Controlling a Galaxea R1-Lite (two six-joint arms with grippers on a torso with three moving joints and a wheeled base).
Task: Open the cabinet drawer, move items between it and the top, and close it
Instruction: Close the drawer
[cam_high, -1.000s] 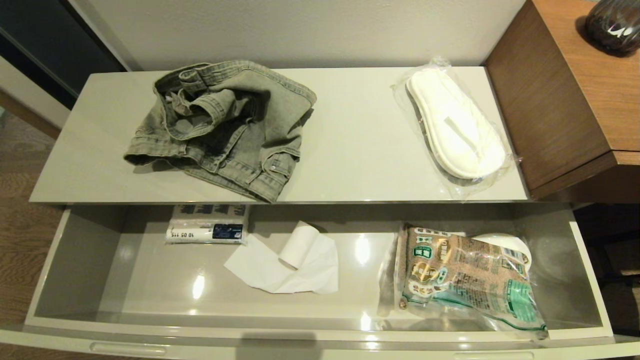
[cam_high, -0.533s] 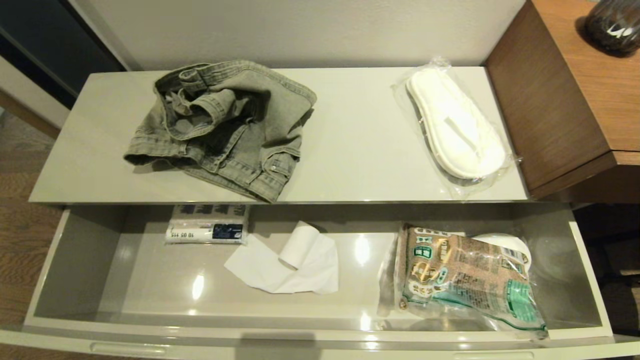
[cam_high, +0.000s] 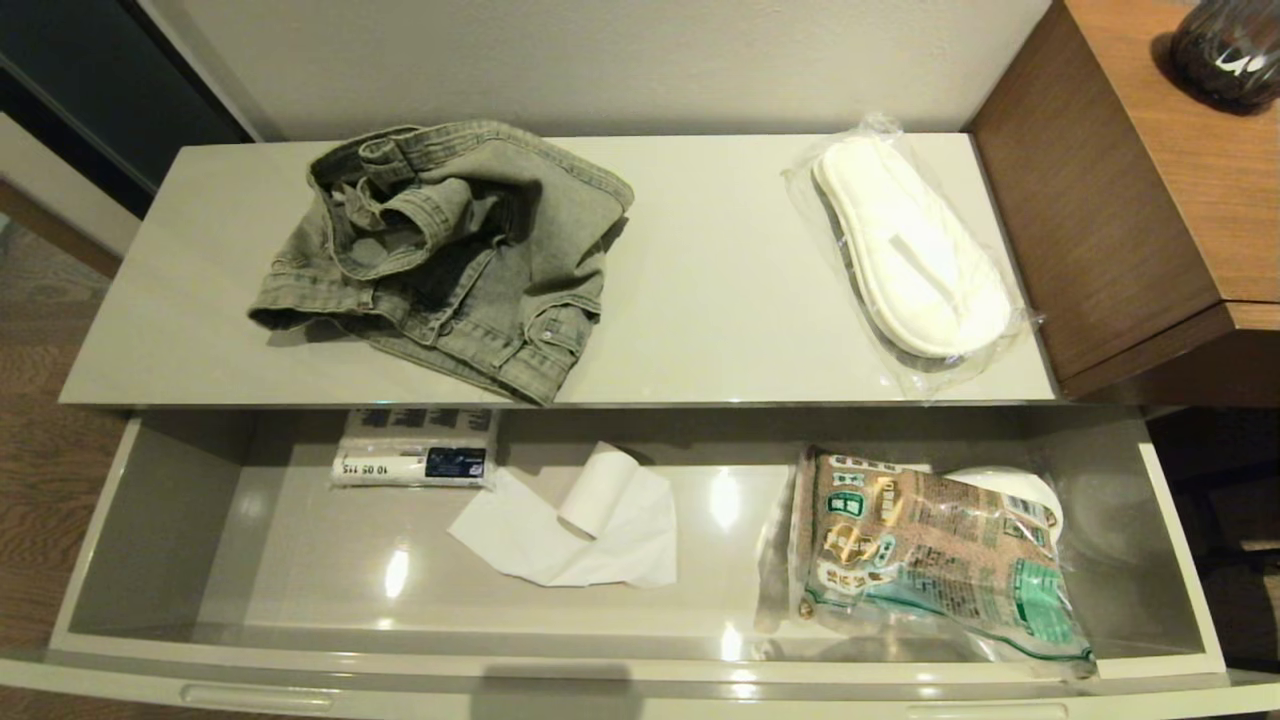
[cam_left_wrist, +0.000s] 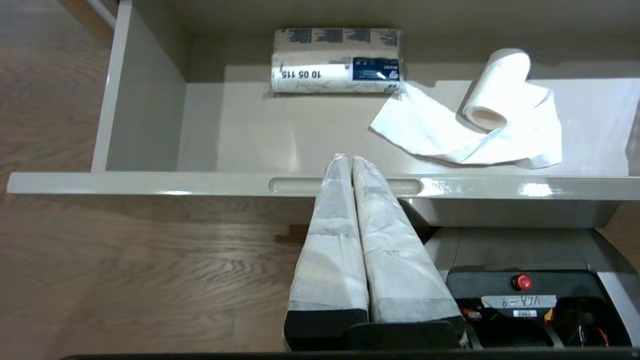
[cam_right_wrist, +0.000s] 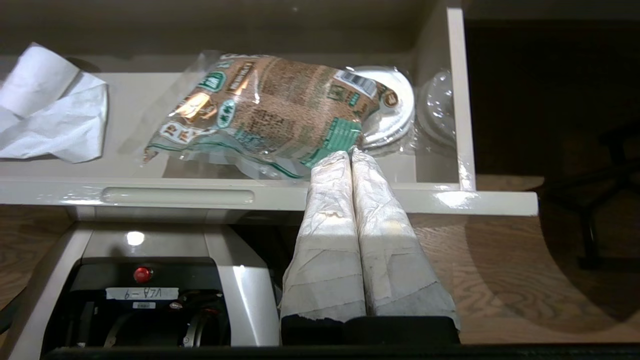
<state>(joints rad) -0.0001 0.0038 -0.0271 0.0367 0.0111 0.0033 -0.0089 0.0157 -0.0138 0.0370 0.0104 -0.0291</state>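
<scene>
The cabinet drawer (cam_high: 640, 685) stands pulled fully out below the top (cam_high: 700, 290). On the top lie the items: a crumpled grey-green denim garment (cam_high: 450, 250) at the left and plastic-wrapped white slippers (cam_high: 910, 250) at the right. Neither arm shows in the head view. My left gripper (cam_left_wrist: 348, 159) is shut and empty, hanging in front of the drawer front over its left finger recess (cam_left_wrist: 290, 186). My right gripper (cam_right_wrist: 350, 152) is also shut and empty, in front of the drawer's right end, beside the other recess (cam_right_wrist: 177, 196).
Inside the drawer lie a blue-and-white paper pack (cam_high: 412, 460), a partly unrolled tissue roll (cam_high: 590, 520), a brown-and-green food packet (cam_high: 930, 560) and white lids (cam_high: 1010, 490) under it. A wood-grain desk (cam_high: 1150, 180) abuts the cabinet's right end. My base (cam_left_wrist: 525, 290) sits under the drawer front.
</scene>
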